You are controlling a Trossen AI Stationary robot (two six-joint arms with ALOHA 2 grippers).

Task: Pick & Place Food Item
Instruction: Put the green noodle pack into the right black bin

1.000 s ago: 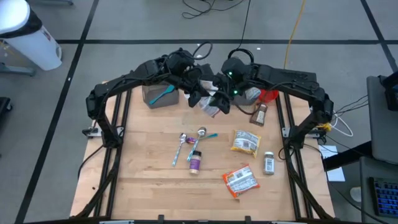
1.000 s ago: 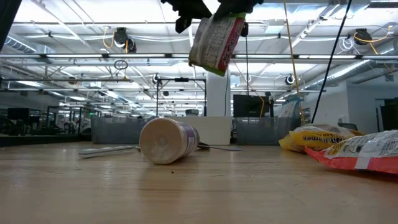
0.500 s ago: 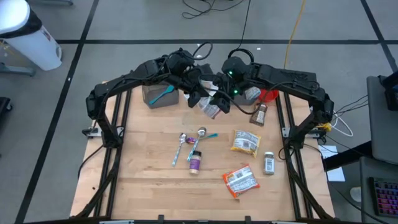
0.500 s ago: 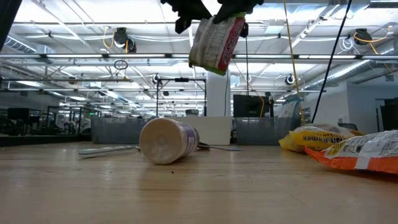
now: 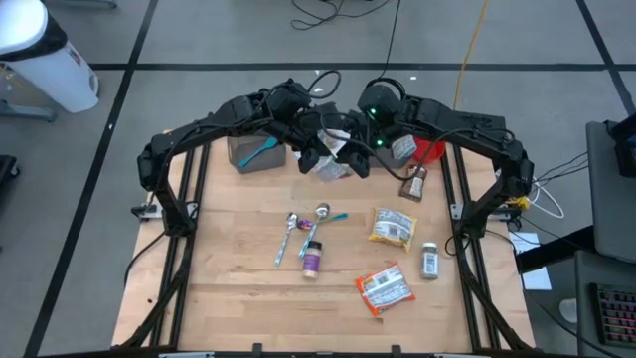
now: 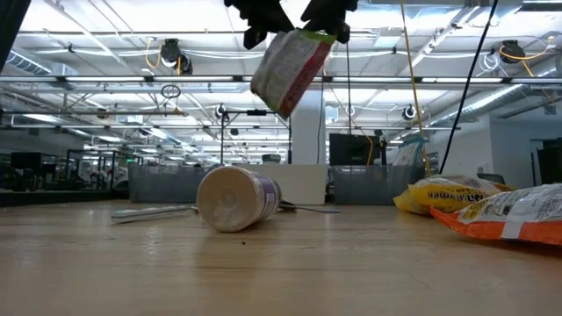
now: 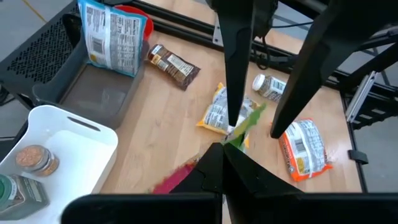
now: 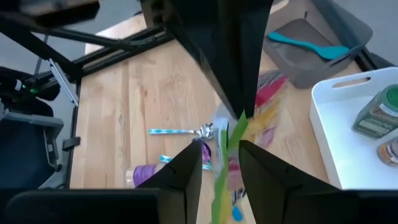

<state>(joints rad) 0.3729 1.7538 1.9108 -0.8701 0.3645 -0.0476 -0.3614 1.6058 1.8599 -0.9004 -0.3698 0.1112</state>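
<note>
The wooden counter (image 5: pixel 238 249) carries most of the goods loose: two snack bags, a small jar, spoons and a purple tub (image 6: pixel 235 198) lying on its side. At the far edge sit a grey bin (image 5: pixel 253 154) with a teal spatula in it and a white tray (image 7: pixel 59 146) of spice jars, likely the sorting places. Both arms meet high over the far middle of the counter. The left gripper (image 7: pixel 222 163) has its jaws clenched on one edge of a food pouch (image 6: pixel 288 70), and the right gripper (image 8: pixel 221 158) has its jaws still part open around the same pouch from the opposite side. The pouch hangs tilted in mid-air between them, well clear of the counter, which looks like a hand-over from one arm to the other.
</note>
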